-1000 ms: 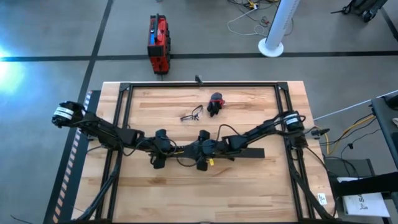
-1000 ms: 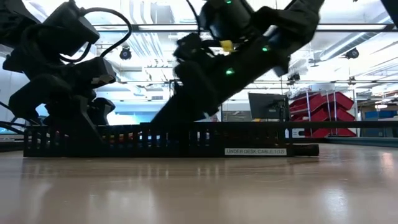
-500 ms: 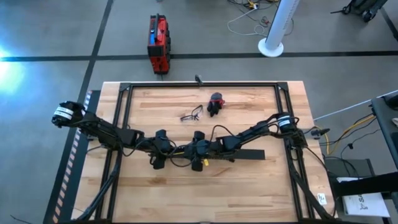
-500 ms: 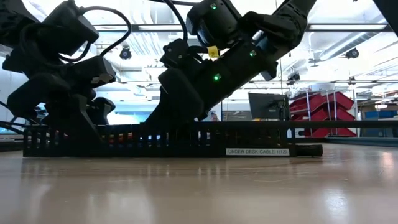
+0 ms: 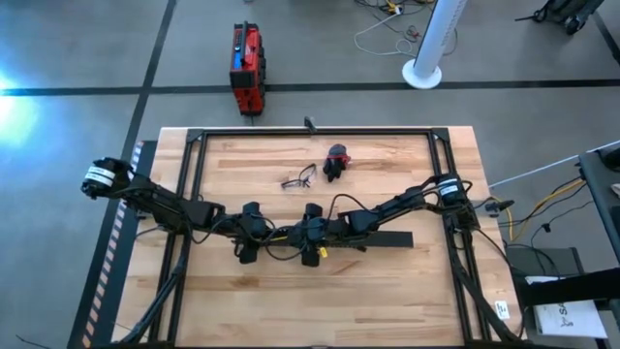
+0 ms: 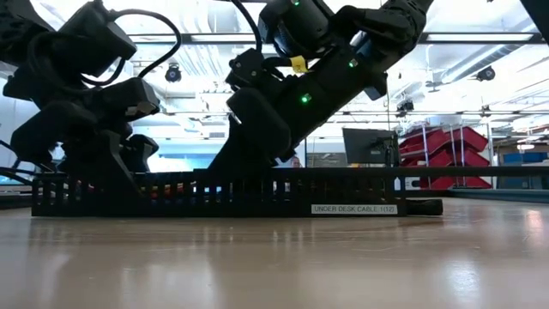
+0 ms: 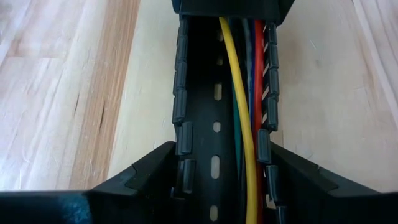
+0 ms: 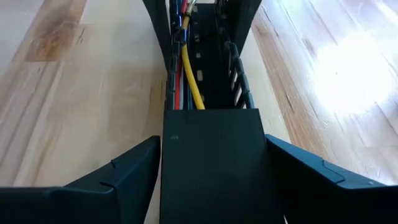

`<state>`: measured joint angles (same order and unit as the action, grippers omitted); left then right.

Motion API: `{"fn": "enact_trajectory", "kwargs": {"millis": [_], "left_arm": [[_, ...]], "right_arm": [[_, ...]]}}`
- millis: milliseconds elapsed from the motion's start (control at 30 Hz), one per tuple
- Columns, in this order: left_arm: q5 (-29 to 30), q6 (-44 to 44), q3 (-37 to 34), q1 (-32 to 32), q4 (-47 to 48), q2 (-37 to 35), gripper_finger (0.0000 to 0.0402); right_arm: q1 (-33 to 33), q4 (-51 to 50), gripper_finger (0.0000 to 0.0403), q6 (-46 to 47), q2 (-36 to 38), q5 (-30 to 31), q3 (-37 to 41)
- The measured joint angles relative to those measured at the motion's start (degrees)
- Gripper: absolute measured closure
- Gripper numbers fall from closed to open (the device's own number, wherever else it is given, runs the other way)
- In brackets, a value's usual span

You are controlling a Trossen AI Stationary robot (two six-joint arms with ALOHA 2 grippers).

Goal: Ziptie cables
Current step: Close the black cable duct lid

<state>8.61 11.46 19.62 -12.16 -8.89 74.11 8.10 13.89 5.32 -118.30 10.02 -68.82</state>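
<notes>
Black duct (image 6: pixel 214 193) straddled by both open grippers, left gripper (image 5: pixel 248 236), right gripper (image 5: pixel 310 235); cables (image 7: pixel 249 112) inside

Overhead, table-level, two wrist views — all share the duct (image 5: pixel 383 238).
</notes>
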Motion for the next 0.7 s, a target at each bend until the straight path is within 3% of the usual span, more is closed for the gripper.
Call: {"fn": "enact_trajectory", "kwargs": {"millis": [333, 500, 700], "left_arm": [[-0.05, 0.11, 0.0, -0.02, -0.31, 0.01, 0.0193], [-0.18, 0.11, 0.0, -0.04, -1.97, 1.85, 0.0193], [-0.08, -0.05, 0.0, -0.04, -4.13, 5.02, 0.0193]], "right_arm": [[0.0, -0.35, 0.0183, 0.07, 0.44, -0.18, -0.04], [-0.01, -0.76, 0.0184, 1.07, 0.17, -1.74, -0.21], [0.06, -1.68, 0.0184, 2.82, 0.42, 1.93, -0.21]]}}
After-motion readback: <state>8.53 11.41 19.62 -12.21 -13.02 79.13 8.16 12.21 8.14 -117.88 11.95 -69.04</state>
